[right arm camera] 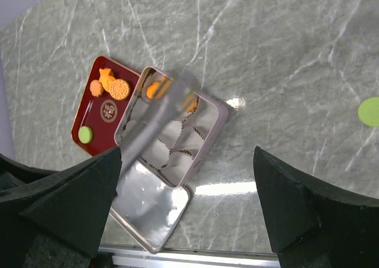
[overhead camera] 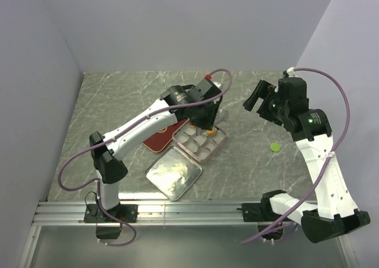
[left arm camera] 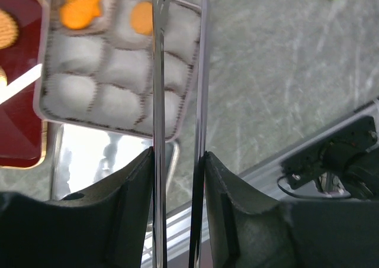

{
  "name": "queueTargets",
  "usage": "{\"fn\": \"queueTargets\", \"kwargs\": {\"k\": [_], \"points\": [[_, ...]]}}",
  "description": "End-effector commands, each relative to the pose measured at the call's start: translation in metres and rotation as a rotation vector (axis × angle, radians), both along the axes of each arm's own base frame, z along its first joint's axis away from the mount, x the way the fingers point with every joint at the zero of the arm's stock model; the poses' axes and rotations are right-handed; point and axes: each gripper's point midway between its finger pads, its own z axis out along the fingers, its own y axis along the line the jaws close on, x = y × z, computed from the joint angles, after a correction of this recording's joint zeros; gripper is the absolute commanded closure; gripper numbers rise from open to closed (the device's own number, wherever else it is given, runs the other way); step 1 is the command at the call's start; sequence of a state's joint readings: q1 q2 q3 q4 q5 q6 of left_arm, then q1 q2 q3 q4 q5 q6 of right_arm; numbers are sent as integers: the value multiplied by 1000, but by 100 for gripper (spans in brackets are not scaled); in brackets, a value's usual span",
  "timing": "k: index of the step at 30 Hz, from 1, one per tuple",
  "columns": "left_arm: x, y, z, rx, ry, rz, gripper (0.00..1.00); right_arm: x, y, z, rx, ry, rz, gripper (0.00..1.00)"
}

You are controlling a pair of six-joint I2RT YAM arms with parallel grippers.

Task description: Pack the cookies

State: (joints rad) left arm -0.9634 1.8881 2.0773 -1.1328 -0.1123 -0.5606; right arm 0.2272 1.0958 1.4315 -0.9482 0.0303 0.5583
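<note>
Grey marbled table (overhead camera: 118,102), seen from above, with both arms rising from the lower edge of the frame. The left arm reaches up to centre frame so that its tool hangs over the packing box. The right arm is drawn back to the upper right, probably to leave the centre free.

The lid (overhead camera: 173,172) lies open side up at lower centre, touching the tin (right arm camera: 204,144); this leaves the paper-lined compartments exposed. The red tray (right arm camera: 100,132) sits against the tin's other side, so the carry from supply to box is short.

The left gripper (left arm camera: 177,161) has its fingers (left arm camera: 133,185) clamped on the two blades of the tweezers (left arm camera: 157,102). The blades stand apart, and no biscuit shows between them. A slim tool probably suits such small pieces better than the broad pads. The right gripper (overhead camera: 259,99) has its fingers spread wide and holds nothing.

The cookies lie in three places:
- **In the tin:** an orange fish (left arm camera: 82,10) and an orange round (left arm camera: 142,18) fill two compartments, at the upper left of the left wrist view. The other compartments in view are empty.
- **On the red tray:** a waffled round (right arm camera: 120,89), a green disc (right arm camera: 86,134) and a few small orange pieces wait there.
- **On the bare table:** a stray green cookie (overhead camera: 275,147) lies right of centre, well apart from the tin, nearer the right arm.

Nothing lies between the tray and the tin.
</note>
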Motion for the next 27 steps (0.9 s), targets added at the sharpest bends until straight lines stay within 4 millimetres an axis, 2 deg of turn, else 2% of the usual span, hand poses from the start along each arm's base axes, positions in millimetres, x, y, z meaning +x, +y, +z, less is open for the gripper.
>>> {"fn": "queueTargets", "kwargs": {"k": [1, 2, 3, 5, 6, 7, 9, 10, 14, 18, 27], "points": [[23, 36, 31, -31, -91, 77, 57, -3, 1, -8, 24, 54, -6, 2], [33, 49, 30, -16, -98, 115, 57, -3, 1, -10, 23, 62, -8, 2], [37, 64, 24, 33, -104, 144, 57, -4, 0, -10, 23, 60, -9, 2], [47, 92, 24, 74, -117, 205, 57, -5, 1, -12, 31, 62, -13, 3], [46, 104, 14, 116, -107, 214, 57, -6, 1, -11, 36, 50, -15, 2], [47, 115, 18, 129, -125, 235, 57, -6, 1, -15, 40, 58, -18, 2], [48, 133, 6, 170, -111, 259, 56, -7, 5, -18, 59, 69, -5, 2], [47, 142, 8, 177, -120, 275, 56, -7, 7, -19, 63, 74, 0, 2], [47, 166, -6, 223, -95, 326, 55, -3, 10, -22, 72, 85, 4, 2], [44, 175, -27, 241, -45, 347, 54, 2, 12, -22, 73, 87, 10, 2], [47, 166, -49, 178, 16, 354, 52, 8, 13, -21, 45, 94, 36, 2]]}}
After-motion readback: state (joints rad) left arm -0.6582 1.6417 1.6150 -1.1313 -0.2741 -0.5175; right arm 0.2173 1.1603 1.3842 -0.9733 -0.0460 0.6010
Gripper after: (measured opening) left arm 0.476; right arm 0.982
